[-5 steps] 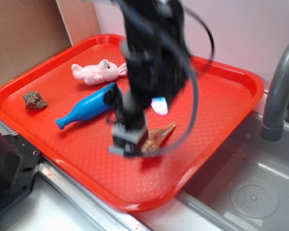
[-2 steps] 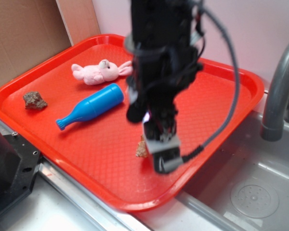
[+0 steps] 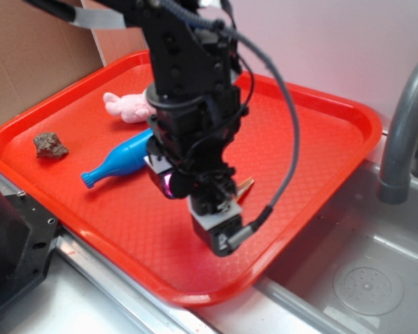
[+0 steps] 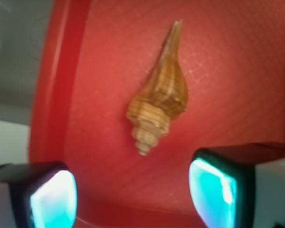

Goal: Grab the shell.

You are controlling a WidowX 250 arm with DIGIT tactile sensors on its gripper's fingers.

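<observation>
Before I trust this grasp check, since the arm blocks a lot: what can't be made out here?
- Shell: exterior view shows only its tip past the arm.
- Gripper: wrist view's lower edge cuts off both fingers; exterior view shows only its housing.
- Blue bottle: wide end hidden behind the arm, exterior view.
- Pink plush: right part hidden by the arm.
- Faucet: cut by the right edge.

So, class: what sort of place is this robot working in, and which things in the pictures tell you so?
Probably a kitchen-style test bench: a grey faucet curves over a metal sink with a drain, and beside it a red tray holds small practice objects, including a shell.
</observation>
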